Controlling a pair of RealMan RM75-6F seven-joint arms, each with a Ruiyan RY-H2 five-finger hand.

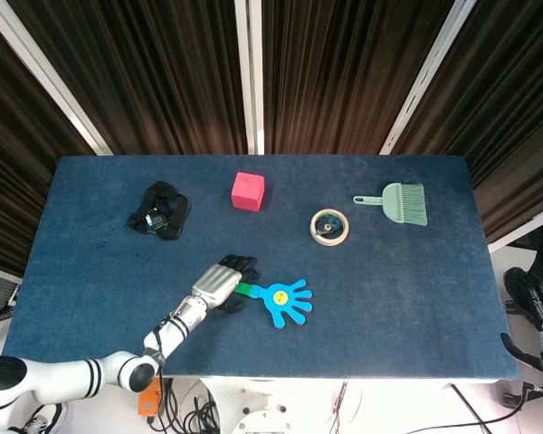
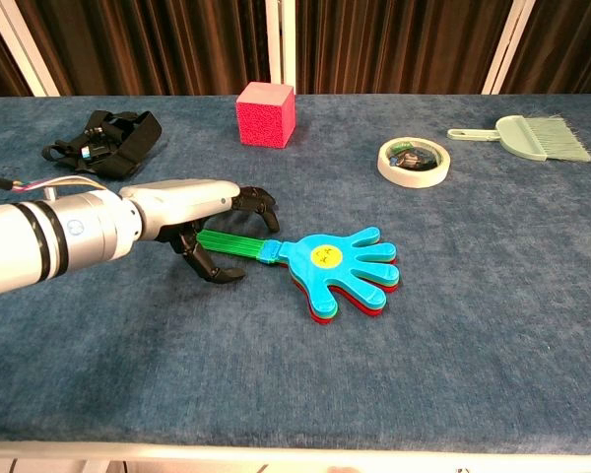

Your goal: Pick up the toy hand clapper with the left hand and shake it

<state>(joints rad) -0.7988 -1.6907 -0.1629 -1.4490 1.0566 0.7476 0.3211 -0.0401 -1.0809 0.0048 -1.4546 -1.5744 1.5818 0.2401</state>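
Observation:
The toy hand clapper (image 1: 285, 301) lies flat on the blue table, its blue palm over red and green layers (image 2: 340, 266) and its green handle (image 2: 231, 242) pointing left. My left hand (image 1: 219, 284) sits over the handle's far end. In the chest view the left hand (image 2: 182, 202) arches its dark fingers (image 2: 261, 202) over the handle, with the thumb down on the near side. A gap still shows around the handle. My right hand (image 1: 541, 312) hangs off the table's right edge, holding nothing.
A red cube (image 2: 266, 114) stands at the back centre. A tape roll (image 2: 414, 162) and a green dustpan brush (image 2: 537, 137) lie at the back right. A black strap bundle (image 2: 103, 136) sits at the back left, behind my left arm.

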